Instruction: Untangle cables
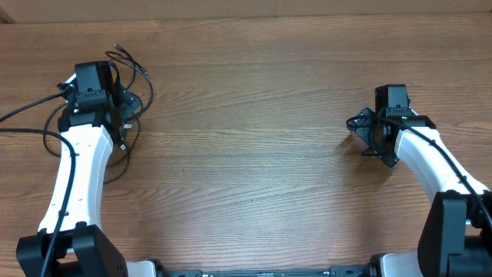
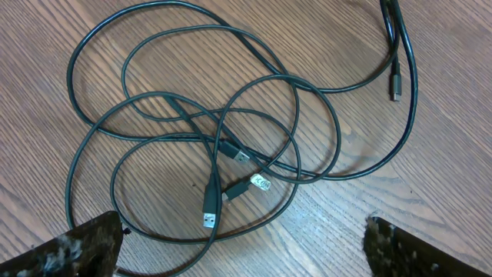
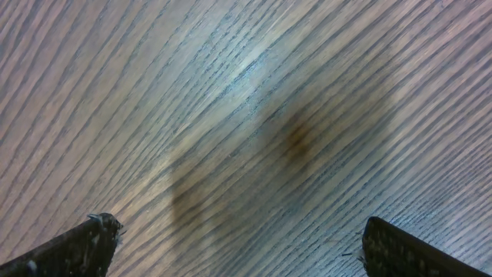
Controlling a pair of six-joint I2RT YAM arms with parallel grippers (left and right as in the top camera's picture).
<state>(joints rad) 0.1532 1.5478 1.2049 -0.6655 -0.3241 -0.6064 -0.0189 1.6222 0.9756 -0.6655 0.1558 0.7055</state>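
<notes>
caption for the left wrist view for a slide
Open left gripper hovers over tangled black cables on the wooden table

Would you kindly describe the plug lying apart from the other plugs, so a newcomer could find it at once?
On the wooden table, look beneath the left arm, where thin black cables lie in loops. In the left wrist view the plug sits upper right, inside the wide right-hand loop, while three other plug ends cluster mid-tangle.
</notes>
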